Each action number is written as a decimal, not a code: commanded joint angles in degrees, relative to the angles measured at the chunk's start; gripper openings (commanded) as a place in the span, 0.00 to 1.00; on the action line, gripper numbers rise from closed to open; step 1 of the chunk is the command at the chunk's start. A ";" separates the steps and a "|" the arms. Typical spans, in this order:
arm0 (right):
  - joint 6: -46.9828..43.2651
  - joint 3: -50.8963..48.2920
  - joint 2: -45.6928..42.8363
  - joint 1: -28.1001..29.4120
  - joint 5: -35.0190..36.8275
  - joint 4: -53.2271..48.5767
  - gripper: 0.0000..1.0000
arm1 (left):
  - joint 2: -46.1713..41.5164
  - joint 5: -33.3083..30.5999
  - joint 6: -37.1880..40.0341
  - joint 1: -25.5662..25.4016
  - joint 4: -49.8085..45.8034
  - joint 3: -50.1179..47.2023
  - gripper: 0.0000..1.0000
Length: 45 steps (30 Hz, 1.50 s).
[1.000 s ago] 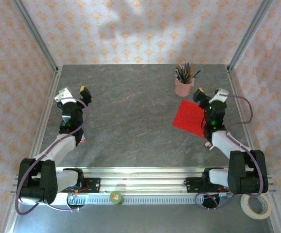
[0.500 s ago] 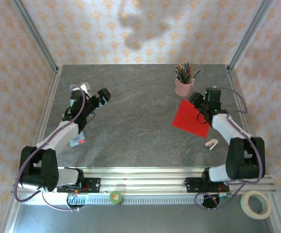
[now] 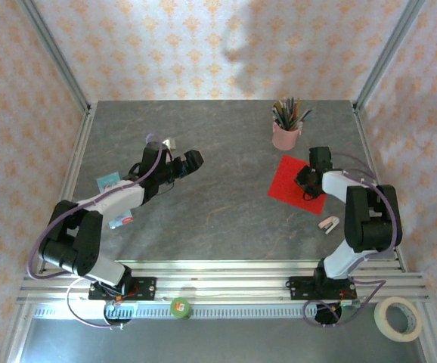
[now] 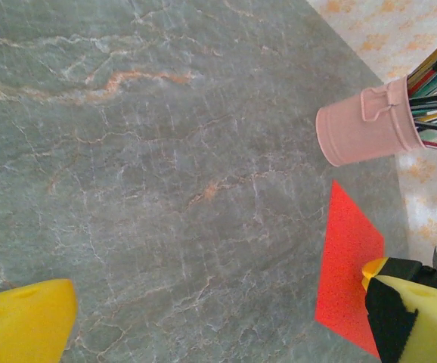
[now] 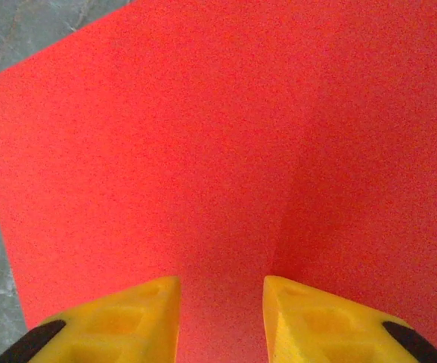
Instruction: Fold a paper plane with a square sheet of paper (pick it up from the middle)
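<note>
A grey stone-look surface (image 3: 226,151) with pale marbling and thin orange-brown veins fills the floor of the enclosure. Three walls close it in, all papered in cream with a repeating orange floral motif: the back wall (image 3: 128,53), the left wall (image 3: 14,113) and the right wall (image 3: 430,136). Slanting aluminium posts (image 3: 52,45) mark the rear corners, and a ribbed aluminium rail (image 3: 218,268) runs along the near edge, catching a bright glare. The light is soft and even; a blurred grey shadow (image 3: 241,41) lies on the back wall.
</note>
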 commanded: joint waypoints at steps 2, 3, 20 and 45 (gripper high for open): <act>0.60 -0.41 1.10 0.26 -0.59 -0.89 0.35 | 1.48 0.61 -1.07 -0.65 0.86 1.82 0.99; 0.76 -0.68 1.39 0.87 -1.78 -0.56 0.35 | 1.80 0.54 -1.15 -0.65 0.88 1.81 0.99; 22.93 2.15 8.89 31.61 -9.25 11.06 0.36 | 5.36 -3.23 -2.04 -0.74 -1.31 2.09 0.99; 9.16 21.26 18.60 32.41 0.89 -0.94 0.38 | 2.22 -3.79 -1.62 -3.57 -8.18 -1.65 0.99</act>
